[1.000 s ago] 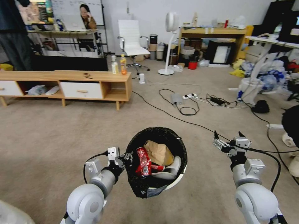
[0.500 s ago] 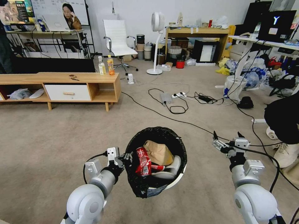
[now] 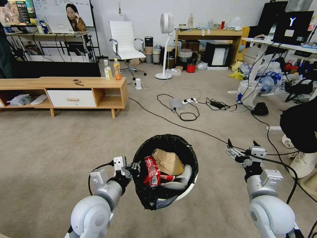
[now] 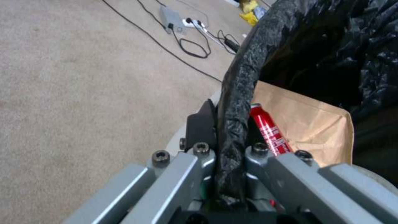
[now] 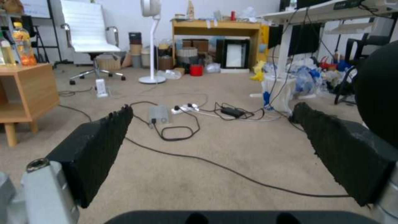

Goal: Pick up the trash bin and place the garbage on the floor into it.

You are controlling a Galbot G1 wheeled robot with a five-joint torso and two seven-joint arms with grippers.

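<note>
**Left gripper holds bin by its rim, right gripper empty**

The left gripper (image 3: 134, 166) is clamped on the near-left rim of the trash bin (image 3: 189, 187), one finger outside the wall and one inside, pinching the bag-covered edge; the left wrist view shows the crinkled black plastic bag (image 4: 233, 102) squeezed tight between the two metal fingers; the bin hangs tilted in front of the robot, mouth facing up toward the head camera, apparently clear of the floor (image 3: 49, 148), though contact underneath can't be confirmed from this angle.

Bin is round, white smooth plastic, glossy black liner folded over the rim; inside lie a crushed red soda can (image 3: 152, 172) next to the gripped edge, a crumpled brown paper piece (image 3: 169, 162) just beyond it, and something pale and rounded (image 3: 183, 178) under them, hard to identify.

The right gripper (image 3: 241, 147) is held out to the right of the bin, well apart from it, fingers spread wide with nothing between them; black textured pads (image 5: 97, 149) visible in its wrist view.

Floor is beige-grey short-pile carpet; black cables (image 3: 185, 115) and a power strip (image 3: 192, 100) trail across it ahead of the bin; a low wooden cabinet (image 3: 66, 92) stands far left with two drink bottles (image 3: 112, 69) on top; a white fan (image 3: 166, 43) and a white chair (image 3: 123, 43) stand at the back; a dark rounded object (image 3: 300, 129) sits near the right arm.
</note>
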